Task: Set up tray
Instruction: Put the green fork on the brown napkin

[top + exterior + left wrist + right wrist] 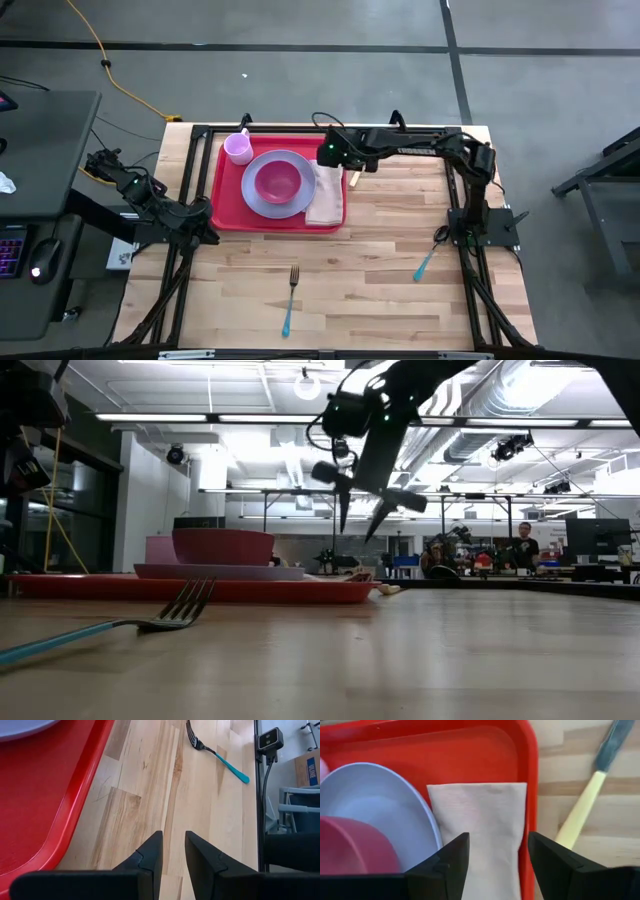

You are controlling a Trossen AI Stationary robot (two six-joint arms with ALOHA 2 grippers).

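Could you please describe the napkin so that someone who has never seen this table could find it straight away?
Start at the big red tray at the far side of the wooden table. On it sits a round lavender plate holding a pink bowl; the napkin lies flat beside the plate, along the tray's right edge, under the right hand. It is the only pale, folded rectangle there.

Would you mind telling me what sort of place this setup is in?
Probably an open robotics lab or workshop: exposed ceiling ducts, long workbenches with a person seated behind, and a desk with a keyboard beside the table.
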